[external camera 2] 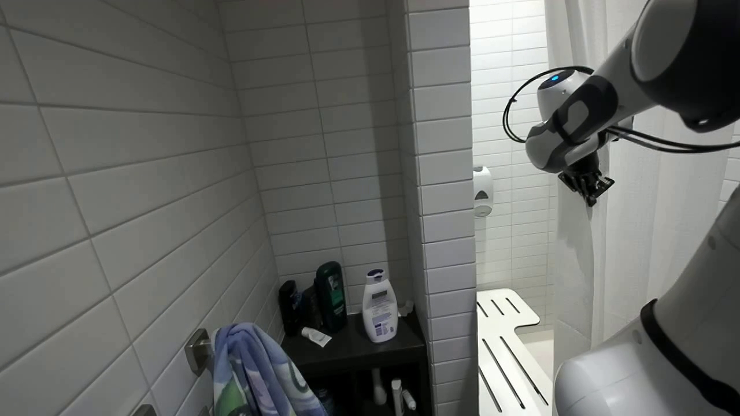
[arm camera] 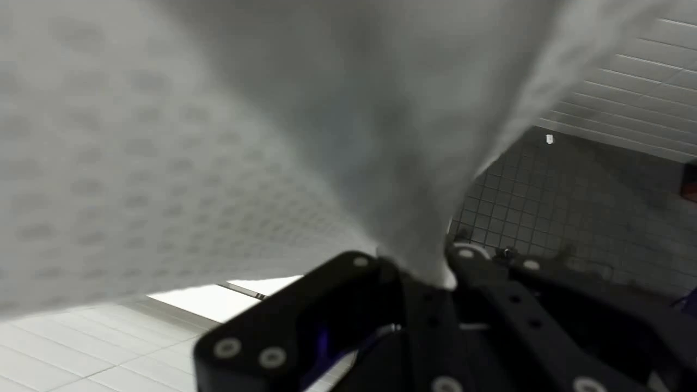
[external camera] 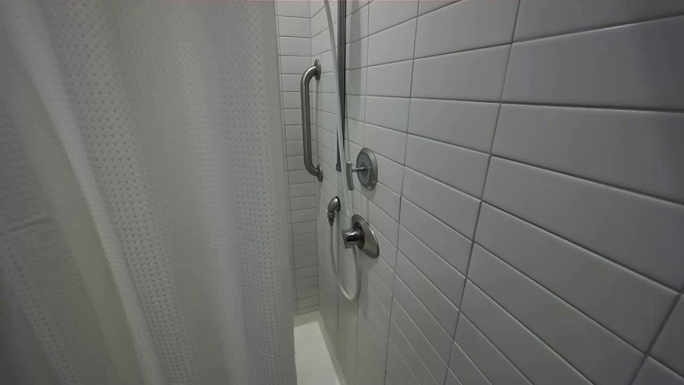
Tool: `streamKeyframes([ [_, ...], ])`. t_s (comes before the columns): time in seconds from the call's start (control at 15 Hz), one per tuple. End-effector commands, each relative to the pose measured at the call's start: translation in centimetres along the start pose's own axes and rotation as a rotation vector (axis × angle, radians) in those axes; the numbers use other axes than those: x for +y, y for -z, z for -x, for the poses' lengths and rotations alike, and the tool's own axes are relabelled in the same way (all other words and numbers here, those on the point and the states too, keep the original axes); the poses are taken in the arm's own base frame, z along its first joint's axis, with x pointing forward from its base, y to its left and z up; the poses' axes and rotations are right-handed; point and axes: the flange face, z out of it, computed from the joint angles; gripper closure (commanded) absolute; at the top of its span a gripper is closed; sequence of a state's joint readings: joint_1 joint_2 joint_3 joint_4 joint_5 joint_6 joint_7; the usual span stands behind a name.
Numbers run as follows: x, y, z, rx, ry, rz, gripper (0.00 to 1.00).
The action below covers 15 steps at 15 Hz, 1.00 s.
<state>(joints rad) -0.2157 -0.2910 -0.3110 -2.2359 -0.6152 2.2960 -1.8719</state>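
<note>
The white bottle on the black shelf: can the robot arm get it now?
Probably not: the gripper is pinching the shower curtain, and in an exterior view a jutting tiled wall seems to stand between it and the white bottle.

Dim, grey light fills an exterior view, its wall tiles stretching wide toward the right edge. In an exterior view the shower wall glares near-white at upper right, and a soft shadow runs down the back wall. In the wrist view curtain and hand blur; a white patch at lower left is blown out.
</note>
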Motion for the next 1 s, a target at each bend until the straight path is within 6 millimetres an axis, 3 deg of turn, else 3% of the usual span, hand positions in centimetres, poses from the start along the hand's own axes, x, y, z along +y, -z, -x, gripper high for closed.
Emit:
streamKeyframes([
  [0.0, 0.4, -1.5, 0.8, 0.035, -0.043, -0.048, 1.0],
  [0.93, 0.4, -3.0, 4.1, 0.074, -0.11, -0.113, 1.0],
])
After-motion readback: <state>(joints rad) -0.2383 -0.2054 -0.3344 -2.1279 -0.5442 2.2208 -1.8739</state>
